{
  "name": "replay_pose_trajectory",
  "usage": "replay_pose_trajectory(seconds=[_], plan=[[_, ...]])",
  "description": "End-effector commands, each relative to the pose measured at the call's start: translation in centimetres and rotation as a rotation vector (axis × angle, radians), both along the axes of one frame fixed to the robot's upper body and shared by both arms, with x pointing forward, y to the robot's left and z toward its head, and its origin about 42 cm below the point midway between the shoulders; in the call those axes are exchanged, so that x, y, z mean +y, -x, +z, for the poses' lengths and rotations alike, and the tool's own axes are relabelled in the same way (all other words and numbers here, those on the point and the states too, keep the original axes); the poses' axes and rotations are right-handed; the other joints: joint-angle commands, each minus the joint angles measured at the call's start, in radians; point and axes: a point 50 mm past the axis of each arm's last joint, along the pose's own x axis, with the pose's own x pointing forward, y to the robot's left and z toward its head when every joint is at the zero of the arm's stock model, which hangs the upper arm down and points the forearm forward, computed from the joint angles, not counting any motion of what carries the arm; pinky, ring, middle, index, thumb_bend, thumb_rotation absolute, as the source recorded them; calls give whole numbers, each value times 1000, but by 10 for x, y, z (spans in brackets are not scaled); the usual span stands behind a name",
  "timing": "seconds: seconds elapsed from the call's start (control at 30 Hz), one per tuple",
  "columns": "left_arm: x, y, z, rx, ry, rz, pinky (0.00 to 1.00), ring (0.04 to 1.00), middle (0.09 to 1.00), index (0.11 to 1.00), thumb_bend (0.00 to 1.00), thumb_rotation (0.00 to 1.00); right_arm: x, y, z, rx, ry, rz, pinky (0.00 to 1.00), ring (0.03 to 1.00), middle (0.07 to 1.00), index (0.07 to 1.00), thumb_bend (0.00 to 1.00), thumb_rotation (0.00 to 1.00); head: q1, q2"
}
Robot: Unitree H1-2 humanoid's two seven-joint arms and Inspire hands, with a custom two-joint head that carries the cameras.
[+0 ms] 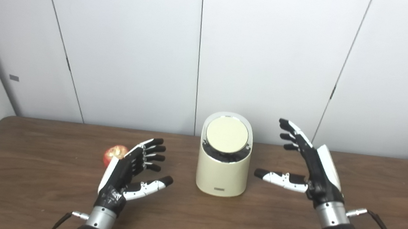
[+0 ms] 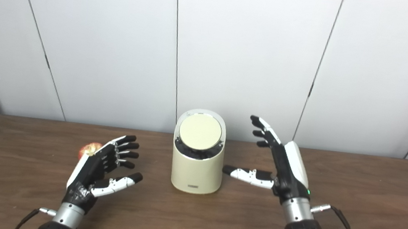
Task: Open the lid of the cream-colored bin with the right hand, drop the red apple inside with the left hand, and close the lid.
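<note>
Left hand (image 1: 126, 171) open, black-and-white fingers spread, empty, just right of glossy red apple (image 1: 115, 154) on dark wood-grain table (image 1: 27, 179). Right hand (image 1: 309, 168) likewise open, thumb aimed at smooth, rounded cream-colored bin (image 1: 223, 170) at centre. Round lid (image 1: 227, 134) shut, tilted forward. Small label low on bin front, unreadable.

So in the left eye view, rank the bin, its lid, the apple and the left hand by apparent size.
1. Cream bin
2. Left hand, nearer the camera, so unsure against the bin
3. Lid
4. Red apple, partly hidden behind the hand
</note>
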Motion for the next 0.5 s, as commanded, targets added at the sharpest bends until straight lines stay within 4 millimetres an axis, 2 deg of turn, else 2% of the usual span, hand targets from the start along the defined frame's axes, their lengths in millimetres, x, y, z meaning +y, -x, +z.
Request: replay_pose_trajectory(seconds=[0.0, 0.23, 0.47], plan=[[-4, -10, 20, -97, 2, -6, 637, 735, 796, 827, 736, 118, 7, -8, 31, -75, 25, 12, 714, 835, 886, 909, 732, 355, -2, 0], [-6, -9, 22, -101, 8, -8, 634, 735, 803, 832, 736, 113, 19, -26, 61, -98, 88, -12, 681, 830, 880, 906, 754, 366, 5, -2], [-7, -9, 21, -101, 6, -8, 629, 732, 804, 834, 736, 125, 29, -38, 79, -87, 181, -22, 631, 815, 894, 926, 741, 382, 8, 0]])
